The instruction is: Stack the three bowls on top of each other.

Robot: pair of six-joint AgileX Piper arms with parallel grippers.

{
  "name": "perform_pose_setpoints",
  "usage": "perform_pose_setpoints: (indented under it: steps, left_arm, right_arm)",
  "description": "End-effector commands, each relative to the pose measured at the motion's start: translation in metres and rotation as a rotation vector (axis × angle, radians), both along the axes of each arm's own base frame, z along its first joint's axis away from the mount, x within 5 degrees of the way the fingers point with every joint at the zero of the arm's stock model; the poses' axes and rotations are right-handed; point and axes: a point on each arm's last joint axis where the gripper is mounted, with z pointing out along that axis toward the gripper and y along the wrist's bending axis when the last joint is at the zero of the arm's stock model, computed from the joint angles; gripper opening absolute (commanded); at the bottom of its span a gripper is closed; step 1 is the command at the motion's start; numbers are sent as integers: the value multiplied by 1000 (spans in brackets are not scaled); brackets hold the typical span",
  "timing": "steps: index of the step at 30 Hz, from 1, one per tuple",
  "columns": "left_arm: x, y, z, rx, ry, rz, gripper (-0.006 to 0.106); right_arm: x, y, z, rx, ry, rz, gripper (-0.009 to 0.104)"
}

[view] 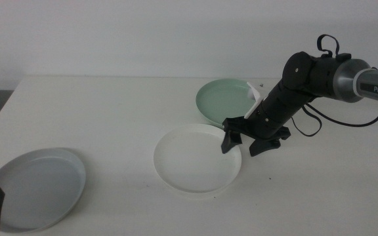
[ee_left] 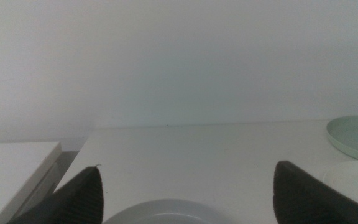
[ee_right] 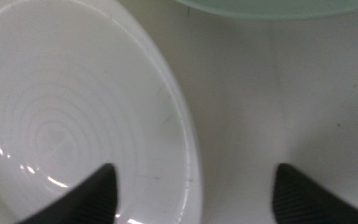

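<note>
Now at the grasp of the white bowl (view: 197,159), mid-worktop (view: 110,111), with the right gripper (view: 247,139) low at its right rim and its fingers spread wide, one inside the rim, one outside over bare worktop. Best lowered a touch so the inner finger (ee_right: 82,196) sits just within the wall and the outer finger (ee_right: 319,196) drops beside it, then closed slowly onto the rim only. Worth keeping the pinch square to the wall; thin, shallow plastic likely to flex or tip if caught at a slant. Lift straight up before any sideways travel, so the far edge does not drag. Mint bowl (view: 227,99) just behind the gripper, near the white one but apart from it, probably the closest place to stack; needs clearance over its rim, then a level release at centre. Grey-blue bowl (view: 35,189) well apart at the front left, under the waiting left gripper (ee_left: 185,199), whose fingers also stand spread, holding nothing. Nothing stacked yet, so an early stage by the look of it. Main risks: rim slipping out of the pinch, or the bowl skidding instead of being gripped.
</note>
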Motion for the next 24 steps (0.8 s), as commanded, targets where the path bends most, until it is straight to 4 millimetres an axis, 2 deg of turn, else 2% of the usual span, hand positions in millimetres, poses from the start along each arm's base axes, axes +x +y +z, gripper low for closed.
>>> perform_pose_setpoints:
  steps: [1, 3, 5, 9, 12, 15, 17, 24]
  left_arm:
    - [0, 0, 1, -4, -13, -1, 94]
    - [0, 0, 1, -4, -13, -1, 94]
    - [0, 0, 1, -4, -13, -1, 94]
    - [0, 0, 1, -4, -13, -1, 94]
    - [0, 0, 1, -4, -13, -1, 94]
    - [0, 0, 1, -4, -13, -1, 94]
    - [0, 0, 1, -4, -13, -1, 94]
    - [0, 0, 1, -4, -13, -1, 94]
  right_arm:
    - [2, 0, 14, 10, -33, 15, 72]
    - [7, -2, 33, 27, -68, 16, 83]
    - [16, -9, 57, 43, -112, -20, 84]
    - [40, -33, 106, 38, -232, -97, 76]
    - [60, -57, 130, 0, -305, -189, 64]
    - [82, -72, 133, -12, -334, -218, 64]
    - [94, -79, 128, -19, -328, -228, 67]
    - [123, -84, 73, -97, -266, -232, 65]
